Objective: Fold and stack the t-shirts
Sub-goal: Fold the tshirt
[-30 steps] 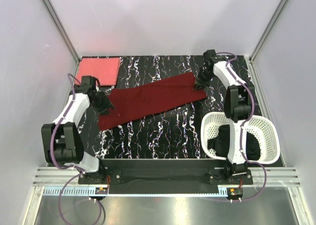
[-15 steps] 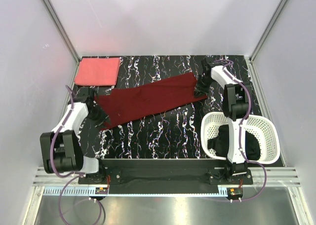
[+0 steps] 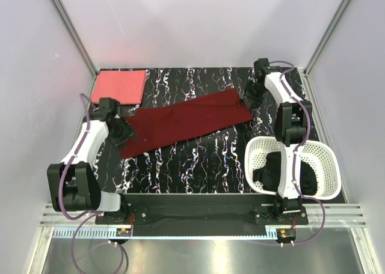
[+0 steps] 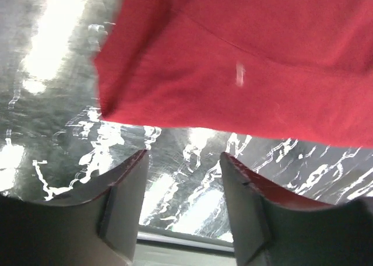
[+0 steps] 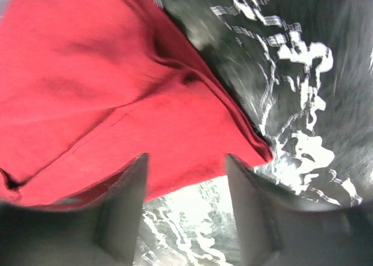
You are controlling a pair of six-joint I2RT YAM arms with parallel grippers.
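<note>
released within the last second, the maroon t-shirt (image 3: 186, 122) lies as a long strip slanting across mid worktop (image 3: 198, 160); basket (image 3: 328, 157) at near right corner (black t-shirt (image 3: 267, 172) inside); coral t-shirt (image 3: 119, 86) folded, far left corner; left gripper (image 4: 183, 155), right gripper (image 5: 185, 158) spread at the strip's ends.

Black table (image 3: 198, 154), white marble-like veining, glossy top. Bright glare patches between and beyond the left fingers (image 4: 125, 202). Plain pale walls (image 3: 198, 21) on three sides, aluminium corner posts (image 3: 70, 27). Ribbed metal rail (image 3: 337, 214) along near edge.
</note>
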